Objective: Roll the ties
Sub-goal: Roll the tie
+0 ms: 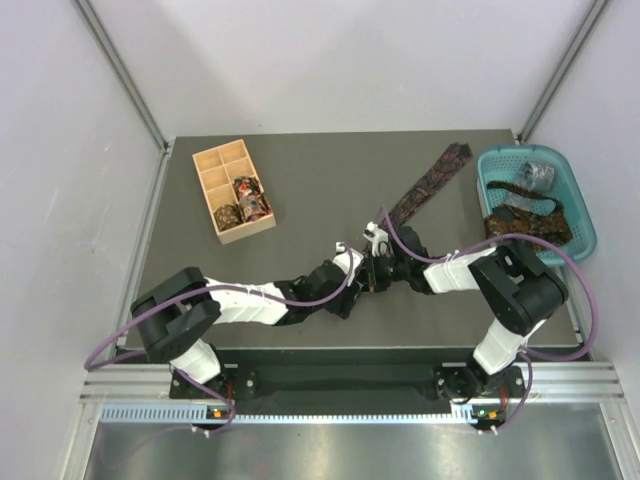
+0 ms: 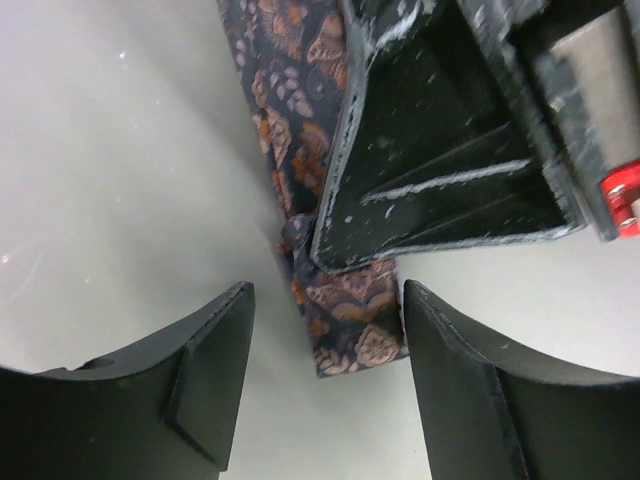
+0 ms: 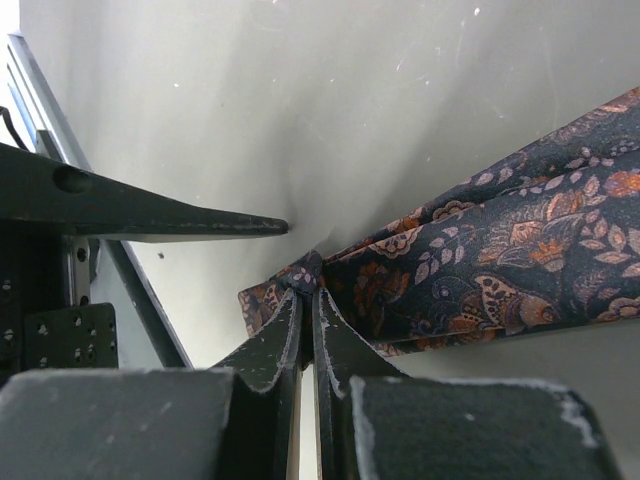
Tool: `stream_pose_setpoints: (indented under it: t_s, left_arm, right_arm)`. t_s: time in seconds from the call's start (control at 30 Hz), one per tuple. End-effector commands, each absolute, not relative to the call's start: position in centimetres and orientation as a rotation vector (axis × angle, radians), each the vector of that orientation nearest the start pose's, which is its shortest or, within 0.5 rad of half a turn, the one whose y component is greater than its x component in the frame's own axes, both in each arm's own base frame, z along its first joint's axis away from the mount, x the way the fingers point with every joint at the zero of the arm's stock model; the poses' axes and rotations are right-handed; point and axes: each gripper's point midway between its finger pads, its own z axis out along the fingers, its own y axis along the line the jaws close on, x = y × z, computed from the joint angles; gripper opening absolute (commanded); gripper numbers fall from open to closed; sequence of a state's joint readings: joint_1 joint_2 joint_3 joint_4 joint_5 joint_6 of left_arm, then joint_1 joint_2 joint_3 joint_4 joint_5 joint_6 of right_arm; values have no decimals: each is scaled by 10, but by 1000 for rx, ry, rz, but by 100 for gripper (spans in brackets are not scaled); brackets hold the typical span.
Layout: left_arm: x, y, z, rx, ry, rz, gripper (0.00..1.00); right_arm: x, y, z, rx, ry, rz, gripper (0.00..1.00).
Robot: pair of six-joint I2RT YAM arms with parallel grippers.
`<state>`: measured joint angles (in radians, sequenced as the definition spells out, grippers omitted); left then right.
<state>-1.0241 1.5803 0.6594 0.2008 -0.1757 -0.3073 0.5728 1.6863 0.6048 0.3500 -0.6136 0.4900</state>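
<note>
Top view: a long, narrow, dark fabric paisley necktie (image 1: 425, 185) lay flat and diagonal on the dark grey table (image 1: 300, 170). Its far end pointed toward the teal plastic basket (image 1: 583, 215), and its narrow end lay near the table's middle. Rolled ties (image 1: 245, 200) sat in some cells of the tan wooden compartment box (image 1: 215, 160); more loose ones were heaped in the basket. Left wrist view: the left gripper (image 2: 325, 305) had its fingers apart, straddling the narrow tip without visibly touching it, presumably placed to take the end for the first turn. Right wrist view: the right gripper (image 3: 308, 300) had its fingers pressed together on a small bunch of fabric just behind the tip, likely pinning it so the strip would not slide. Rolling of this tie judged not yet begun.
</note>
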Motion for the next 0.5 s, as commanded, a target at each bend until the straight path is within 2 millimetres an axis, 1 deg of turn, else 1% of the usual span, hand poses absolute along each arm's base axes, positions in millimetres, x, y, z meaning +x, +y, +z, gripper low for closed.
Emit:
stream_pose_setpoints:
  t_s: [0.0,0.1,0.17,0.2,0.27,0.4,0.47]
  left_arm:
    - [216,-329,35,725,2202,-552,66]
    - [217,-333,35,737,2215,-571,65]
    - [218,-331,30,734,2244,-589,64]
    - [218,-333,31,734,2251,-608,61]
    - [216,-330,25,739,2287,-605,56]
    - [209,-326,18,737,2339,-598,57]
    - [206,-326,15,747,2366,-599,56]
  right_arm:
    - [234,277,9,-436,2463,1154,1]
    - [235,278,9,-439,2459,1154,1]
    - [234,278,9,-440,2460,1157,1]
    - [234,277,9,-439,2461,1155,1]
    - [234,278,10,-437,2458,1155,1]
    - [234,277,11,-441,2455,1154,0]
    - [234,277,11,-438,2457,1152,1]
